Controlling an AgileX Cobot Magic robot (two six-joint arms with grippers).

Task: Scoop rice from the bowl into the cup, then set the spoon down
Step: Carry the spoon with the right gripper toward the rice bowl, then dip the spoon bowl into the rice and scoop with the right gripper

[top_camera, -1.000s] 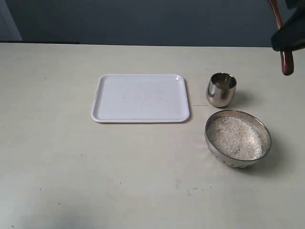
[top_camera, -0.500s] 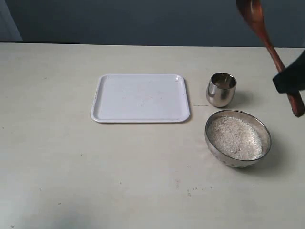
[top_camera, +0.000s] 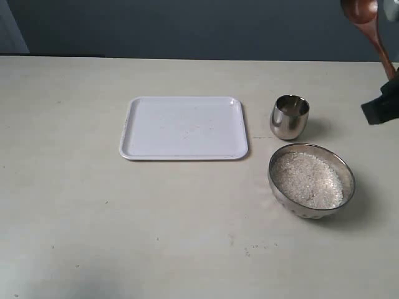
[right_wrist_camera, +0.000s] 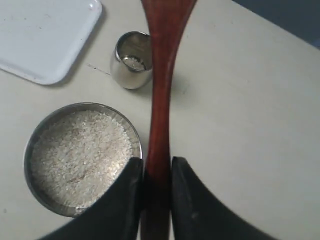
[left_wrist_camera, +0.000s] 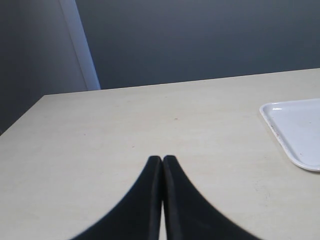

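So the rice (top_camera: 308,180) sits heaped in the steel bowl (top_camera: 272,182) on the right side of the table (top_camera: 93,218), and the little steel cup (top_camera: 289,117) stands upright just behind it, close but not touching. In the right wrist view there's a pale patch at the bottom of the cup, and it's hard to say whether that's a few grains or just a reflection. The wooden spoon (top_camera: 376,38) isn't anywhere near the rice yet. It's up in the air off to the right of both vessels, with the right gripper (right_wrist_camera: 156,167) clamped on the lower part of the handle. The bit that matters is that the spoon's long axis runs up and away from the gripper, so the oval head is the high end, pointing away from the bowl rather than down into it. From the tool, the bowl lies down, to the left and toward the camera, with the cup a bit further back. The next move looks like a tip-over, head down toward the rice. The right arm is clearly the nearer one. The left gripper (left_wrist_camera: 162,160) has its jaws pressed together on nothing, hanging well off to the left of the white tray (top_camera: 184,128).
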